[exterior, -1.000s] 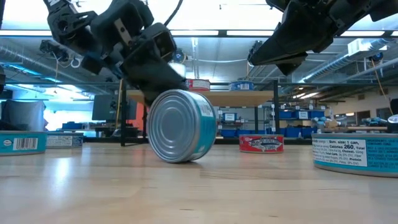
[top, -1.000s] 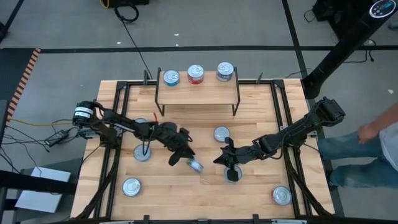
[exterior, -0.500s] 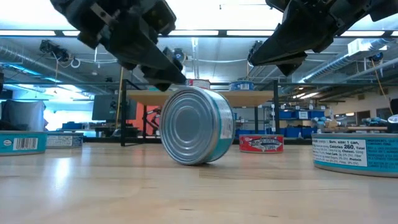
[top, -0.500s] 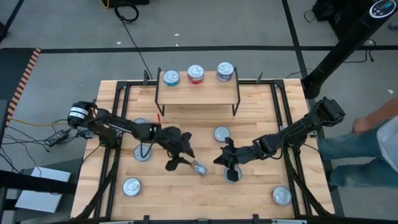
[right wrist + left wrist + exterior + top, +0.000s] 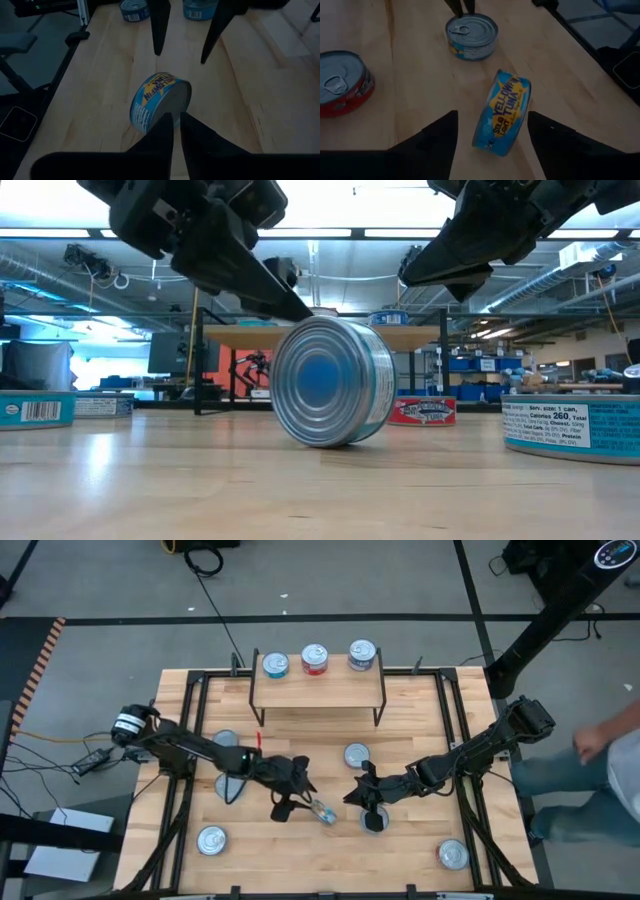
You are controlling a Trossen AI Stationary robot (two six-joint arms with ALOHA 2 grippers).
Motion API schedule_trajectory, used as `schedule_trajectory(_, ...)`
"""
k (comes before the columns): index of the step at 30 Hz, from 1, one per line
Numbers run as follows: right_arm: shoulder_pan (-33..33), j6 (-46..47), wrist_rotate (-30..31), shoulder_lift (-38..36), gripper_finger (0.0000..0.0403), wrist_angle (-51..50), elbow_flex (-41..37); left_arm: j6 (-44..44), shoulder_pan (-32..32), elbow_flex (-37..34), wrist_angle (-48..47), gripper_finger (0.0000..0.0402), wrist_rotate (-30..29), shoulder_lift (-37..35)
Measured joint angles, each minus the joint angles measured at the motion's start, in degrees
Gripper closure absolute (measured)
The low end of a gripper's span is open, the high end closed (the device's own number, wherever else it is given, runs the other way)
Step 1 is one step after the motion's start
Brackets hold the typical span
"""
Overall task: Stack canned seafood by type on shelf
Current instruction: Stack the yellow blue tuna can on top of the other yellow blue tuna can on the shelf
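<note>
Left hand (image 5: 297,802) hangs wide just above the middle of the surface (image 5: 420,730), its two fingers (image 5: 440,137) standing apart on either side of a teal yellowfin tuna tin (image 5: 322,811) that lies on its rim, touching neither as far as the wrist view shows. Right hand (image 5: 366,797) sits at about three o'clock from that tin, fingers narrowed almost together, over another tin (image 5: 374,821); whether it grips that one I cannot tell.

By my reading, the step in hand is picking up the tipped tin, which looks free to roll. The next move calls for squaring the left hand's fingers across the tin's flat faces and closing before carrying it toward twelve o'clock.

Largest first: the surface has open wood between the arms and toward six o'clock. The shelf (image 5: 318,688) stands at twelve o'clock, carrying a teal tin (image 5: 274,665), a red tin (image 5: 314,659) and a blue tin (image 5: 361,654) in a row along its back edge; its front strip is bare. Loose tins lie at half past eight, four o'clock and one o'clock (image 5: 356,755) of the tipped one. The right arm crowds the three o'clock side, so the clearer path runs up past eleven o'clock.
</note>
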Motion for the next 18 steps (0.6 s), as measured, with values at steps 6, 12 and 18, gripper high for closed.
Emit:
schedule_trajectory(6,0.0,0.0,0.0,0.0,0.0355,0.0,0.0,0.5,0.0,1.8,0.2,0.0156,1.1,2.9)
schedule_trajectory(12,0.0,0.0,0.0,0.0,0.0353,0.0,0.0,2.7,-0.8,7.2,-4.6,0.0156,2.3,7.9)
schedule_trajectory(18,0.0,0.0,0.0,0.0,0.0353,0.0,0.0,6.1,-1.6,12.1,-11.9,0.0156,2.3,11.0)
